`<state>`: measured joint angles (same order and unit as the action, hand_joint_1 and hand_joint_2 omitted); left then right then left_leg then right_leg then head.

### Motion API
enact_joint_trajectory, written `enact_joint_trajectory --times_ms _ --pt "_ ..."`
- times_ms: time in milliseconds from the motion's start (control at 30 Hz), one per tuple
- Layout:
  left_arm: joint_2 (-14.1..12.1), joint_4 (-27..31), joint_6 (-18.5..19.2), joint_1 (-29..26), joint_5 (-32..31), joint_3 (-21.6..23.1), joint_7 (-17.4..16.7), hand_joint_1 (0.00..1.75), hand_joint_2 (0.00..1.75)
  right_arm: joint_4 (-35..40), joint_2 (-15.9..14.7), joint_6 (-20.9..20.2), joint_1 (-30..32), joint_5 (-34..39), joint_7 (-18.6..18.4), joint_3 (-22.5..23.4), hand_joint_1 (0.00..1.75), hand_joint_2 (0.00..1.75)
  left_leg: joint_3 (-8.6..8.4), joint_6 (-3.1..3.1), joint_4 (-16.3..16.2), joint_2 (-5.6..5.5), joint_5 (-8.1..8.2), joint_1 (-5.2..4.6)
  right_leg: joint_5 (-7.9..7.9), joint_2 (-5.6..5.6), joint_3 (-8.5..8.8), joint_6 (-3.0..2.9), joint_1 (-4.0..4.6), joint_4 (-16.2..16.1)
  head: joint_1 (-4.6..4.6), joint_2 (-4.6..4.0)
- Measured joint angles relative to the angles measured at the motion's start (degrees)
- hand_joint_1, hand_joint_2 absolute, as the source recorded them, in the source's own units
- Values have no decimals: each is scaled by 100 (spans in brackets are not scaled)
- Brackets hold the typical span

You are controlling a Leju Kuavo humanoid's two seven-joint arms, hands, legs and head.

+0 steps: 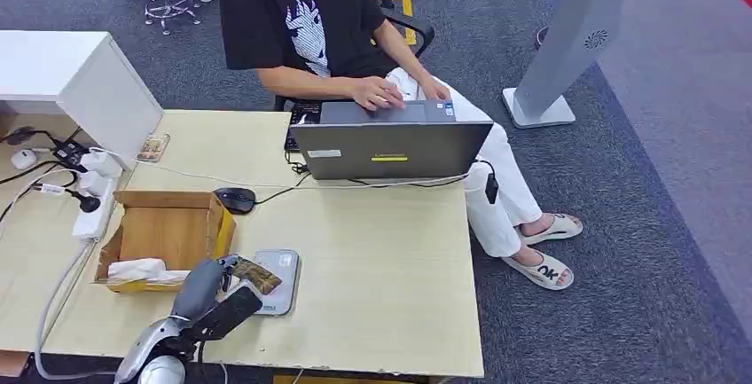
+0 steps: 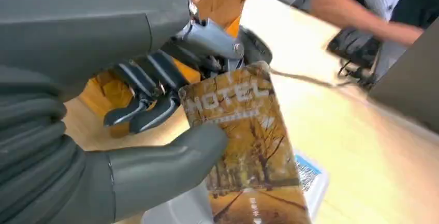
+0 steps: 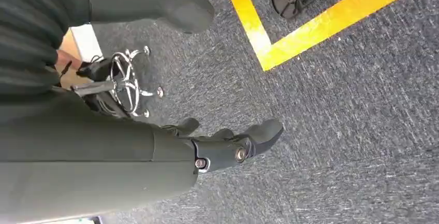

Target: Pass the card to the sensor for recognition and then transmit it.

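Left hand (image 2: 129, 131) pinches card (image 2: 243, 146) – thumb over, fingers (image 2: 147, 113) behind – above sensor (image 1: 282, 273).

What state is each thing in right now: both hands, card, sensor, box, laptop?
left hand: holds the card, thumb against its printed face
right hand: hangs over the carpet, fingers hold nothing
card: held over the sensor; contact cannot be told
sensor: flat on the table
cardboard box: open, white tissue at its edge
laptop: open, a person using the touchpad
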<state>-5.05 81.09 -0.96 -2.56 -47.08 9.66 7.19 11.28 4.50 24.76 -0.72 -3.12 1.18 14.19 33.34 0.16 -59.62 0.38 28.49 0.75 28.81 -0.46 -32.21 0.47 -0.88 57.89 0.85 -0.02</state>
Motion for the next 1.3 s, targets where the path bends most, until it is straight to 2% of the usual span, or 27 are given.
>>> enact_joint_trajectory --times_ms 533,1300 --pt "-81 -7 -114 16 -59 7 -55 175 175 0 -4 72 1 -81 11 70 0 175 -15 -4 0 1 -3 2 -1 1 13 -1 1 5 -2 0" --pt "-245 590 -234 1 -177 -13 17 175 175 0 -7 98 4 -230 55 162 0 175 -12 -4 0 0 -3 1 0 0 10 -1 1 5 -2 0"
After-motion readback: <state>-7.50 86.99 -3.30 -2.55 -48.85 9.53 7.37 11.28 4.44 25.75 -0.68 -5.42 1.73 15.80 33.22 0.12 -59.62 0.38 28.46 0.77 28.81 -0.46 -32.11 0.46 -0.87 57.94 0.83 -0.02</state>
